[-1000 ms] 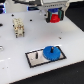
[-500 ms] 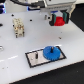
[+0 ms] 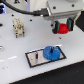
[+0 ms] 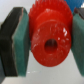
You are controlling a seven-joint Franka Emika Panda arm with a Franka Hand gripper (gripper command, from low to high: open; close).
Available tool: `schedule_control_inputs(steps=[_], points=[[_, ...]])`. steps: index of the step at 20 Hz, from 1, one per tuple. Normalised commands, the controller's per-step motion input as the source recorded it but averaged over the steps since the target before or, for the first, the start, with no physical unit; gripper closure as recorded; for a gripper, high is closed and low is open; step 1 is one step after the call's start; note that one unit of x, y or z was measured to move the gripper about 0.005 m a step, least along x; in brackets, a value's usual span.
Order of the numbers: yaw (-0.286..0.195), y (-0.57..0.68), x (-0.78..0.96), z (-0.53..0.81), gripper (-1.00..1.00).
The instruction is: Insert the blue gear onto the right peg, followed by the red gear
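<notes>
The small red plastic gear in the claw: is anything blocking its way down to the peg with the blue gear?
Nothing visible does. The claw holds the small red plastic gear in open air above the exterior view's right of the wide blue plastic gear, which sits on the black-rimmed white plate.

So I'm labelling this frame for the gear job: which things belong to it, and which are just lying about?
Job:
- red gear, held in the hand
- blue gear, on the plate
- right peg, hidden under the blue gear

Lying about:
- beige block
- left peg

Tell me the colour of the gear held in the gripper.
Bright red gear; it shows best in the wrist view.
</notes>
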Motion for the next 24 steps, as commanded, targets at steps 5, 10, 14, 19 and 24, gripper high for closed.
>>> schedule_control_inputs(steps=[5,10,14,19,24], points=[[0.000,-0.24,0.68,0.05,1.00],[0.000,-0.20,0.57,0.01,1.00],[0.000,-0.15,0.30,-0.05,1.00],[0.000,-0.11,0.07,-0.15,1.00],[0.000,-0.12,0.02,-0.16,1.00]])
